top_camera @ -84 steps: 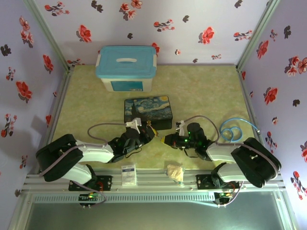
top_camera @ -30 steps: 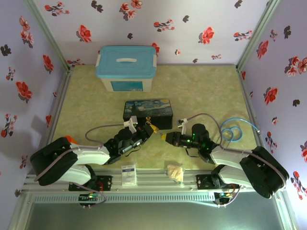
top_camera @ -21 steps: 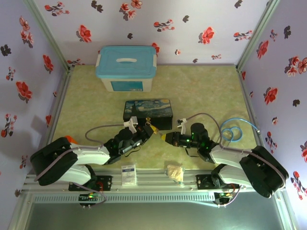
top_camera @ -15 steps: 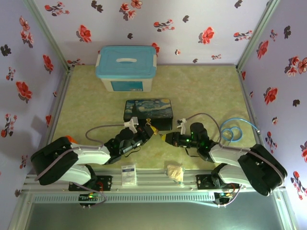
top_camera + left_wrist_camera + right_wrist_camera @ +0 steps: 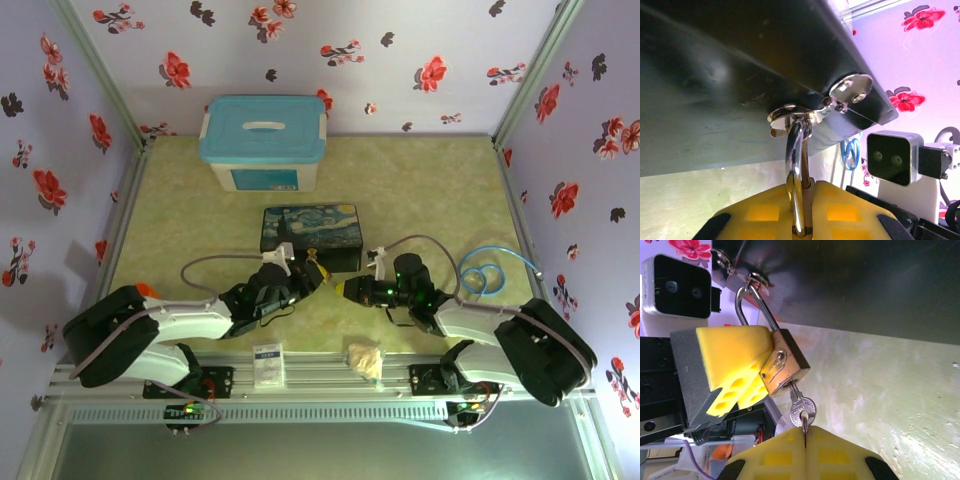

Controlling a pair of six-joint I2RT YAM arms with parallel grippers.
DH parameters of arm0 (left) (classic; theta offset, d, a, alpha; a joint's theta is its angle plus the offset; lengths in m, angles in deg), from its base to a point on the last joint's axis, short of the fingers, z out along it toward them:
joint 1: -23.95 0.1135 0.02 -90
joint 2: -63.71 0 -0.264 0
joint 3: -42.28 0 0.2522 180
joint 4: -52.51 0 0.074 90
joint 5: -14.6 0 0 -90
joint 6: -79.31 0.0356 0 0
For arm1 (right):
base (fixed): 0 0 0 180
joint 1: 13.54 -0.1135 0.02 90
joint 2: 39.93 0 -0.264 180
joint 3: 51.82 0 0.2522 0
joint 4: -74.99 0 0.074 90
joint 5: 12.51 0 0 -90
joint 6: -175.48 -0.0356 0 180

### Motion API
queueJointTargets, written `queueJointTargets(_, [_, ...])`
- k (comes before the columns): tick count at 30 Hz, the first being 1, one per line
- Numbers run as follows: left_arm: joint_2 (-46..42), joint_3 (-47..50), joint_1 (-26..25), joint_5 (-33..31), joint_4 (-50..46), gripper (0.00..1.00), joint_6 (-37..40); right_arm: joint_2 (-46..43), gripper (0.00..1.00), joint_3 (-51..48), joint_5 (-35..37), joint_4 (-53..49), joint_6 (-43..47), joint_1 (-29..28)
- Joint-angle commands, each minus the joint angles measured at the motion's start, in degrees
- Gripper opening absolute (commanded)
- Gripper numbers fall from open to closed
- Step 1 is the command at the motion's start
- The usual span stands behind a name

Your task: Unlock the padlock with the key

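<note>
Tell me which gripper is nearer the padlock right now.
Left. The left gripper is clamped on the padlock itself, at its shackle end; the right gripper pinches the key by the ring through its bow, the blade between it and the lock.

Silver key [image 5: 803, 411] in brass padlock [image 5: 786, 362]

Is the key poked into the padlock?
Yes, the key sticks into the bottom of the padlock, its ring pinched by the right claw.
</note>
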Motion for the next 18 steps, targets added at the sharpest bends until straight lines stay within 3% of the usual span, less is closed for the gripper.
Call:
queueJointTargets(1, [1.82, -1.29, -1.13, 2.04, 3.77, 0.00, 1.34, -1.56, 0.00, 2.75, 4.26, -0.85, 2.50, -0.57])
queueJointTargets(7, [4.69, -1.12, -2.19, 2.16, 6.52, 0.00, 0.10, 0.64, 0.00, 3.48, 5.97, 8.99, -4.19, -2.48])
queueJointTargets(13, [8.01, -0.79, -2.58, 2.71, 11.63, 0.00, -1.67, 2.13, 0.00, 4.04, 10.16, 11.05, -5.97, -5.40])
queueJointTargets(18, [8.52, -0.21, -2.67, 1.64, 11.73, 0.00, -0.72, 3.69, 0.00, 3.56, 10.63, 15.83, -12.48, -5.41])
